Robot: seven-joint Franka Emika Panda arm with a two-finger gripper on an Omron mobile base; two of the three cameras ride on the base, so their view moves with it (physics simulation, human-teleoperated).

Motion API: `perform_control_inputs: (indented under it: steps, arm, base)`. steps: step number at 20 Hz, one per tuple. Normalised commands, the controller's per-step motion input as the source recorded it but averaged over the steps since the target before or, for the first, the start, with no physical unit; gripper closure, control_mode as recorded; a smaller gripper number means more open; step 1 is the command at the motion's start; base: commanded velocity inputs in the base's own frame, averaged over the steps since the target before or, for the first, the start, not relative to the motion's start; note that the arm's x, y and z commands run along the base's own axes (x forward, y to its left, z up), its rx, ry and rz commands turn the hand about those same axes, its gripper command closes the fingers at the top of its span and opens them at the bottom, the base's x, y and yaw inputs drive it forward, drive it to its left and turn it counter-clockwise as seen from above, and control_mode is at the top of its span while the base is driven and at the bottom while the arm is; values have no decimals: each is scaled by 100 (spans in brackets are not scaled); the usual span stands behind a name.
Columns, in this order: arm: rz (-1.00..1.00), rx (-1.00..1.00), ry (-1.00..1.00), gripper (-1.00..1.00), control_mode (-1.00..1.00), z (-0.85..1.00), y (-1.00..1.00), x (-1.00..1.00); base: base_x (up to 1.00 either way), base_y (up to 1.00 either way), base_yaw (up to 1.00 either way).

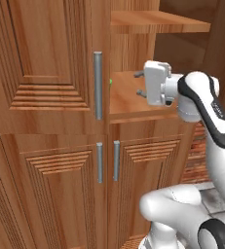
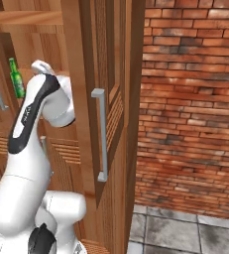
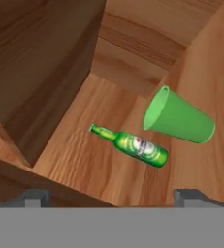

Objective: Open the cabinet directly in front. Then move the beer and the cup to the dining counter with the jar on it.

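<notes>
The gripper (image 1: 140,83) hangs at the open cabinet (image 1: 50,73), jaws spread and holding nothing, aimed at the middle shelf (image 1: 128,99). On that shelf stands the beer (image 3: 133,146), a slim green bottle with a red-and-white label, just beside the cup (image 3: 177,117), plain bright green and wider at the rim. The right door (image 2: 103,99) is swung wide, its grey bar handle (image 2: 102,134) outward, beside a red brick wall (image 2: 190,104) over a grey tiled floor (image 2: 185,230)
</notes>
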Motion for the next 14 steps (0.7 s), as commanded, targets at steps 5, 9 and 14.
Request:
perform_control_inputs:
  steps: [5,9,14]
  arm:
    - [28,0,0,-100,-100,-7,79,79]
    - [28,0,0,-100,-100,-2,72,33]
    - [37,-8,0,-100,-100,0,50,-39]
  base:
    - [0,0,0]
    - [0,0,0]
    - [0,0,0]
